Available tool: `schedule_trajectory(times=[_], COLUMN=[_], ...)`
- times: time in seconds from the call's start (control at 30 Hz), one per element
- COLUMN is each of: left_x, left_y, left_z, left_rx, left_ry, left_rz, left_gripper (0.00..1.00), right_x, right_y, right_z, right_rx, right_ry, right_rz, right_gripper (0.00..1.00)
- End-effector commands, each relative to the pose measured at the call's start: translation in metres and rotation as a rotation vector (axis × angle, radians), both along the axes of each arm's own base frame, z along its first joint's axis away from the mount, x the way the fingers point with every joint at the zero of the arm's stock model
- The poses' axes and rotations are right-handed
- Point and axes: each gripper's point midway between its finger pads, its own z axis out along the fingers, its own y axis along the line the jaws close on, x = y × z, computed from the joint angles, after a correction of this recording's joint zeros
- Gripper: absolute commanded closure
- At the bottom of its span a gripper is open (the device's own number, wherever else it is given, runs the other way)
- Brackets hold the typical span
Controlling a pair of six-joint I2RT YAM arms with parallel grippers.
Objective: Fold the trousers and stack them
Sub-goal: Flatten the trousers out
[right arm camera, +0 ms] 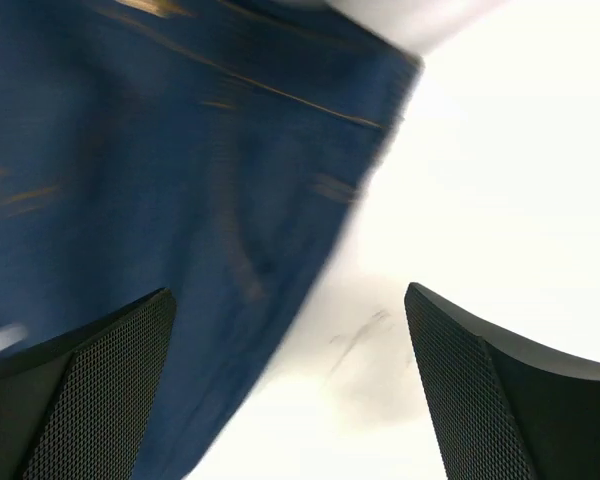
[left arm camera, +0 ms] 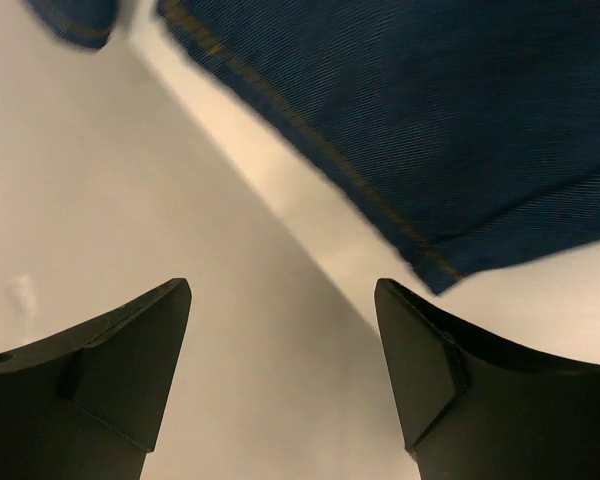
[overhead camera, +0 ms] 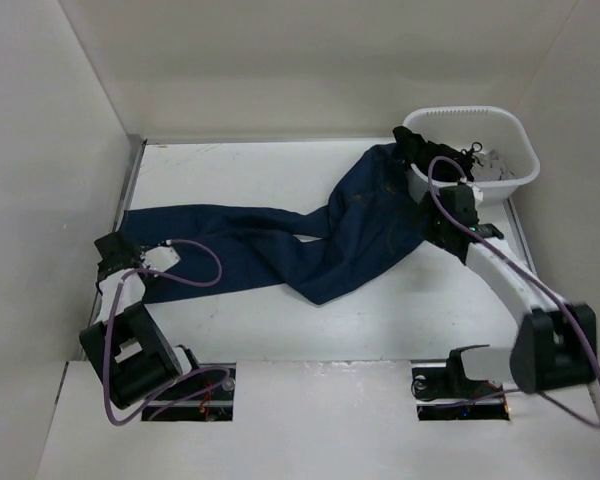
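Note:
The trousers (overhead camera: 350, 230), dark navy jeans with tan stitching, lie spread across the white table (overhead camera: 280, 330). Their legs run to the left and the waist end lies at the back right, by a basket. My left gripper (overhead camera: 115, 250) hovers at the leg ends near the left wall. Seen from the left wrist, that gripper (left arm camera: 280, 285) is open and empty, with a leg hem (left arm camera: 460, 120) ahead and to the right. My right gripper (overhead camera: 445, 215) is at the waist end, open (right arm camera: 285, 290), with denim (right arm camera: 130, 150) under its left finger and nothing held.
A white basket (overhead camera: 525, 150) stands at the back right corner with a black garment (overhead camera: 415, 145) hanging over its near left rim. White walls (overhead camera: 40, 150) close in the table on the left, back and right.

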Motion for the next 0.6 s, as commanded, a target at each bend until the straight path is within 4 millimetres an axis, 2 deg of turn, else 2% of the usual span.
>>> schedule_trajectory(times=[0.0,0.07,0.17,0.33,0.4,0.43,0.47,0.53,0.57], left_x=[0.012,0.014,0.017,0.023,0.022,0.023,0.021,0.021,0.021], left_y=[-0.041,-0.054,-0.058,-0.040,-0.035,-0.034,-0.036,-0.040,-0.042], left_z=[0.007,0.008,0.002,-0.014,-0.018,-0.020,-0.023,-0.026,-0.028], left_rx=[-0.113,-0.147,-0.139,-0.060,-0.052,-0.045,-0.043,-0.029,-0.028], left_ry=[-0.001,0.008,0.029,0.014,0.008,0.007,0.016,0.032,0.041], left_rz=[-0.190,-0.230,-0.269,-0.272,-0.273,-0.286,-0.300,-0.353,-0.378], left_gripper=[0.25,0.24,0.24,0.23,0.23,0.23,0.23,0.23,0.23], right_x=[0.037,0.055,0.075,0.076,0.079,0.079,0.078,0.082,0.077], right_y=[-0.009,-0.010,-0.002,-0.012,-0.012,-0.013,-0.016,-0.024,-0.027], right_z=[-0.037,-0.045,-0.058,-0.073,-0.087,-0.104,-0.110,-0.110,-0.114], right_rx=[0.031,0.046,0.088,0.099,0.099,0.112,0.129,0.205,0.240], right_ry=[0.022,0.037,0.072,0.104,0.140,0.184,0.201,0.164,0.176], right_rz=[-0.095,-0.118,-0.134,-0.210,-0.200,-0.195,-0.203,-0.212,-0.217], right_gripper=[0.00,0.00,0.00,0.00,0.08,0.26,0.35,0.64,0.88])
